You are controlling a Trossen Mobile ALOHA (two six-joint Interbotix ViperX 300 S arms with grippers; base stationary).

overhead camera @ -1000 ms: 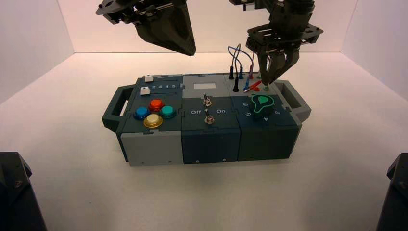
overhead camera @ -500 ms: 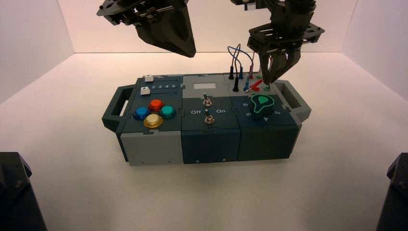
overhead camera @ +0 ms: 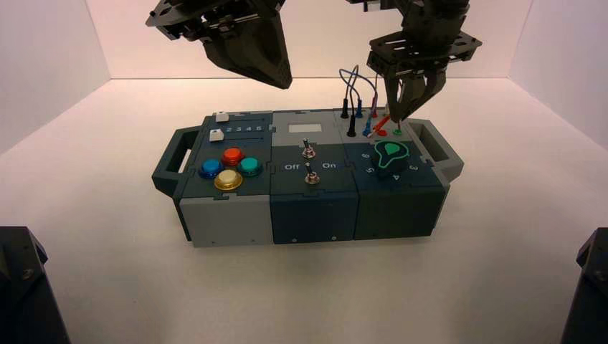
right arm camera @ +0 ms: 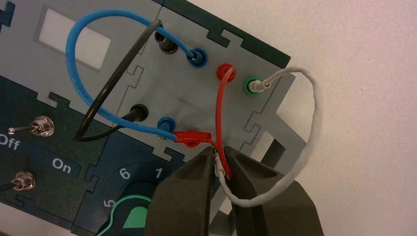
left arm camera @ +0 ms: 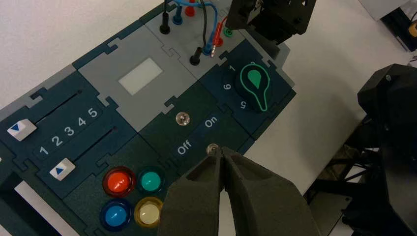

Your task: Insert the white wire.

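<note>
Since the earlier high-view frame, the right gripper [right arm camera: 220,151] has drawn slightly back from the near row of sockets, the loose red plug [right arm camera: 193,137] has tipped steeper, and the left gripper [left arm camera: 221,150] has dipped a little. The right gripper, over the box's [overhead camera: 315,208] far right part, has its fingers closed on a plug of the white wire [right arm camera: 314,113]; the red wire [right arm camera: 220,108] also passes between them. The white wire's other end sits in a green socket [right arm camera: 247,91]. The left gripper hangs idle over the box, fingertips pressed together. The box stands on a smooth, pale tabletop [overhead camera: 143,301], softly shadowed, with plain whitish walls [overhead camera: 308,43] behind and at both sides.
</note>
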